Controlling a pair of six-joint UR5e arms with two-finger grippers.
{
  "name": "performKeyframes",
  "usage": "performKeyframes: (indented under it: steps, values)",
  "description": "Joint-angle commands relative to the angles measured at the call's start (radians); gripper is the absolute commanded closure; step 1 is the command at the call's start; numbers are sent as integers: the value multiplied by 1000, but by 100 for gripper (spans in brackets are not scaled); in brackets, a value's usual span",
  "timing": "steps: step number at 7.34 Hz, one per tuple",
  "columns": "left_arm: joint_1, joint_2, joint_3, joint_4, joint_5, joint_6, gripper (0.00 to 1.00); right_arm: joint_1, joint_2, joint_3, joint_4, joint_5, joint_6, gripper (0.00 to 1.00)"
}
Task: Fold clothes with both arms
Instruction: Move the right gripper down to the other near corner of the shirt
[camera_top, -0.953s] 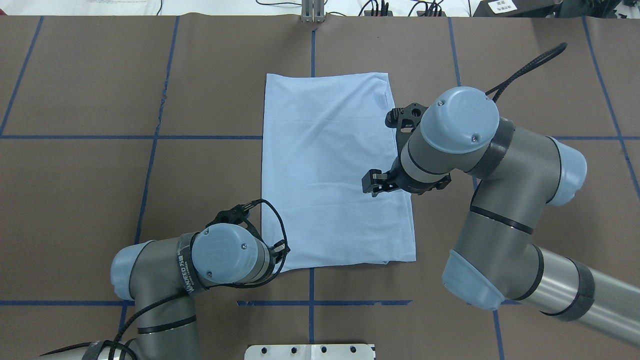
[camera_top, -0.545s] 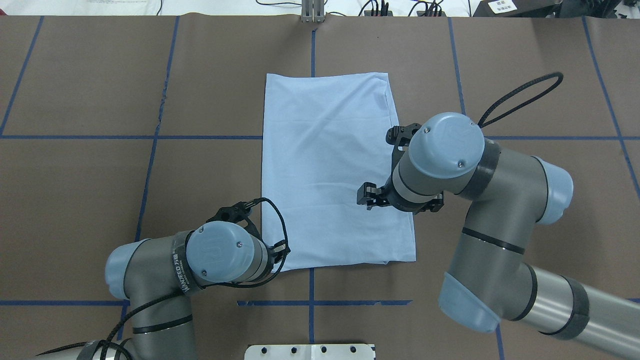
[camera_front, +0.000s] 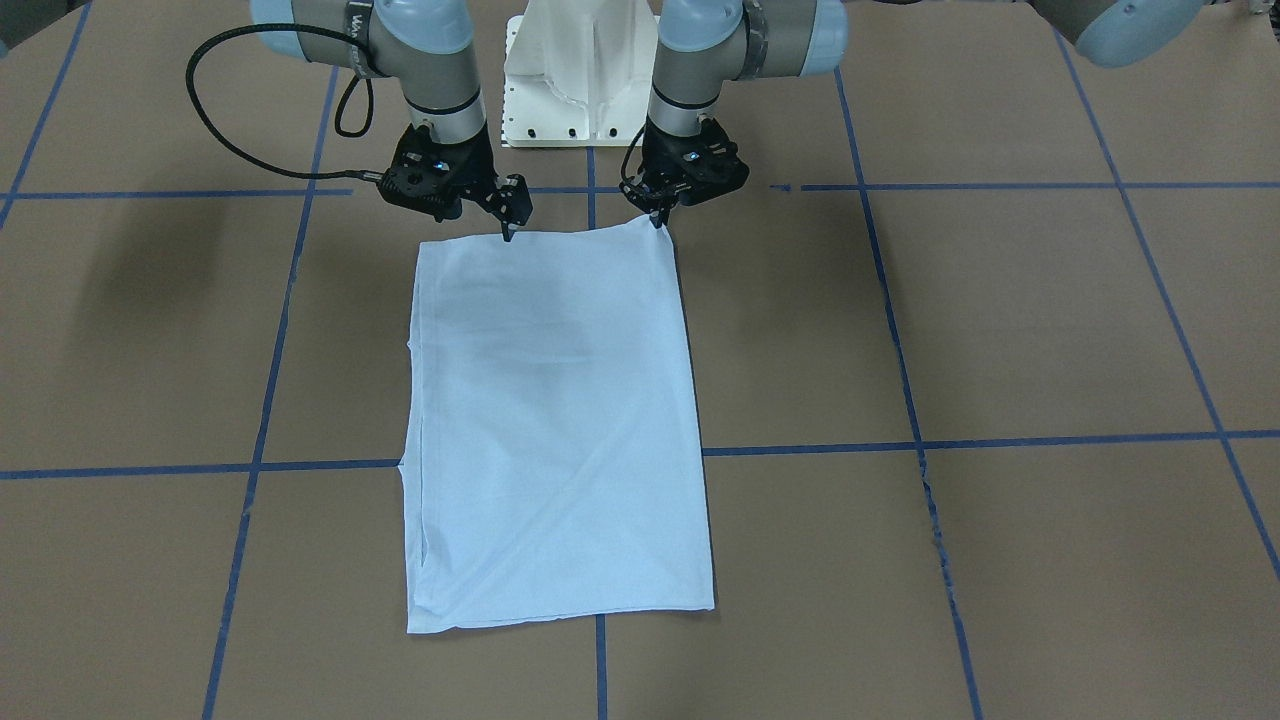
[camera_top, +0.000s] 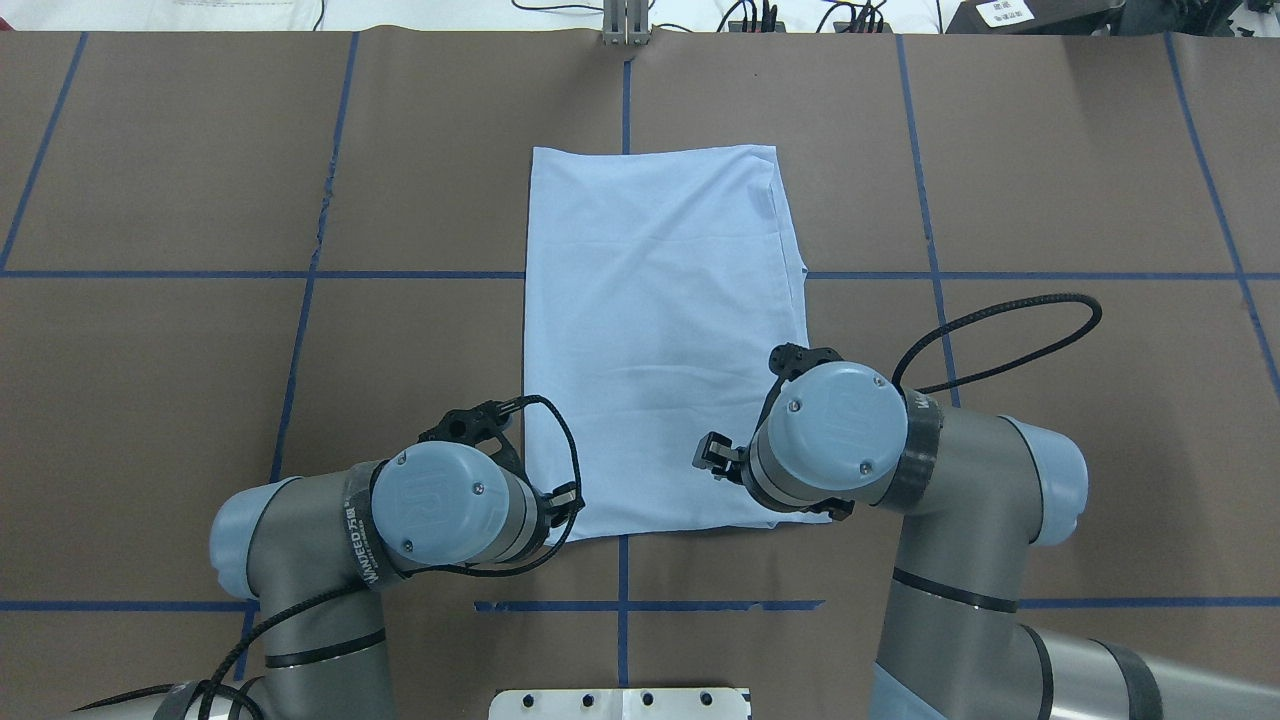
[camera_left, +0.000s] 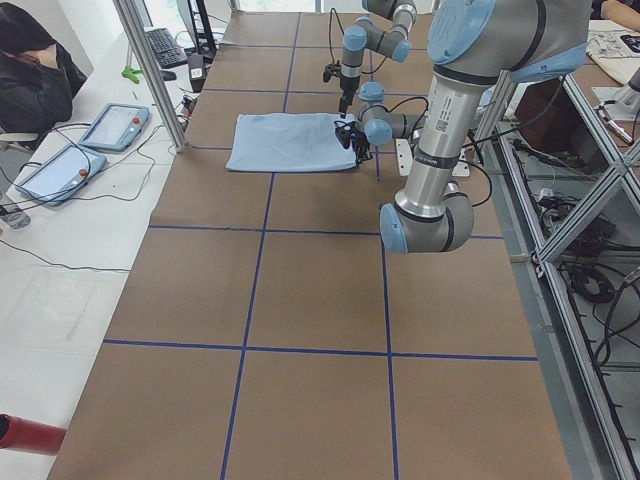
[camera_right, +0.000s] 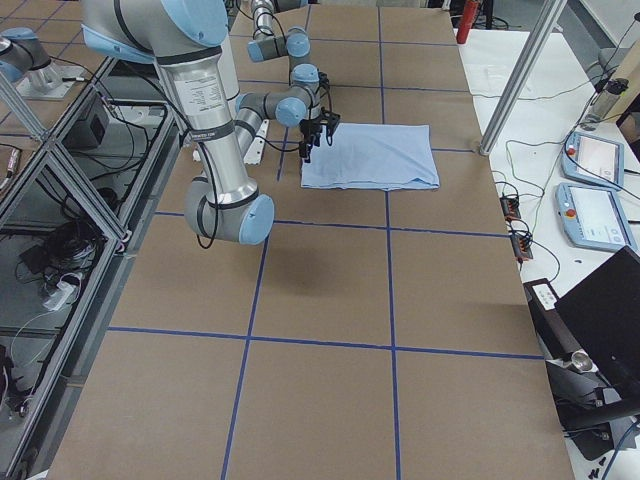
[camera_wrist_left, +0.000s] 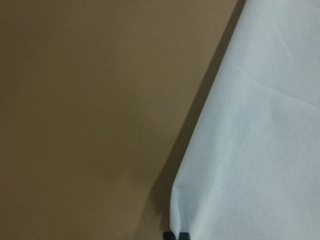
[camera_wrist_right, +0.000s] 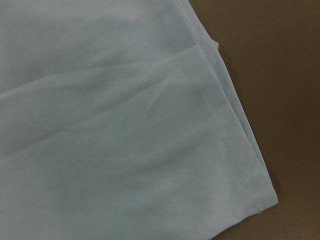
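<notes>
Exterior front-facing: wrists (camera_front: 445, 100) (camera_front: 678, 95) vertical, left jaws tight on T-shirt (camera_front: 555, 420) corner, right jaws unclear

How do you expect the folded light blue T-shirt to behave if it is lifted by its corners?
Probably floppy: the folded light blue T-shirt lies flat with soft creases, so it should sag when lifted. Likely light and thin: its stacked edges barely rise off the brown table cover.

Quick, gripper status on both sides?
Left gripper: shut on a corner of the T-shirt.
Right gripper: looks open, holding nothing, above the T-shirt's robot-side edge.
</notes>
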Motion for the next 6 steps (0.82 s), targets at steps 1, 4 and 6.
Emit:
performKeyframes:
  steps: [1,4,6]
  values:
    - [2,-1,3,-3,1,7,100,-46,-39,-43,81,-57,116,0]
    - [2,-2,3,-3,1,11,100,-47,-39,-89,102,-62,119,0]
    - [2,-2,3,-5,3,11,100,-46,-42,-99,102,-62,119,0]
